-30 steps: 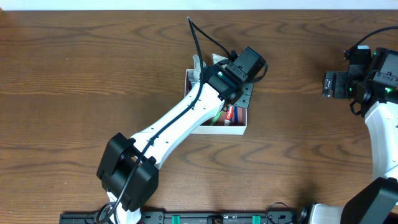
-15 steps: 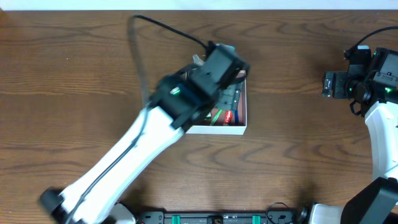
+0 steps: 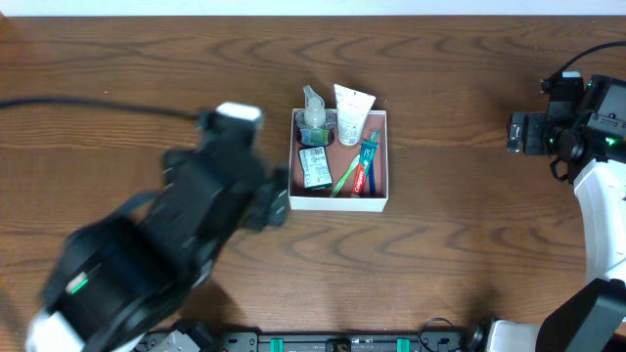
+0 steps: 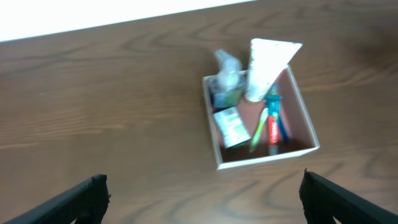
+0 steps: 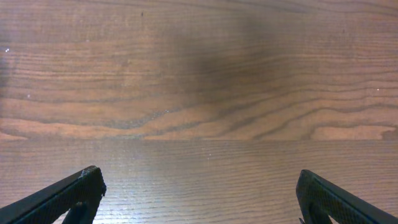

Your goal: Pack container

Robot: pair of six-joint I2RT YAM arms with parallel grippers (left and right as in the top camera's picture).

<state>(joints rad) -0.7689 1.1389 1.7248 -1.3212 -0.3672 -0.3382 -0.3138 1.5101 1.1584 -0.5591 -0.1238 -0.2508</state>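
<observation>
Hovering left arm (image 3: 166, 244) (jaws apart)

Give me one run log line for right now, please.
container: holds toiletries | left gripper: open, empty, apart from container | right gripper: open, empty, above table

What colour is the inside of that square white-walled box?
The box floor is dull pink-brown; clearest overhead.

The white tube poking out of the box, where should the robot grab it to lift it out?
Probably by its wide flat end, coming straight down from above. The white tube leans on the far wall of the container, so that end pokes past the rim with free space around it. Its cap end lies low inside, close beside the clear bottle.
</observation>
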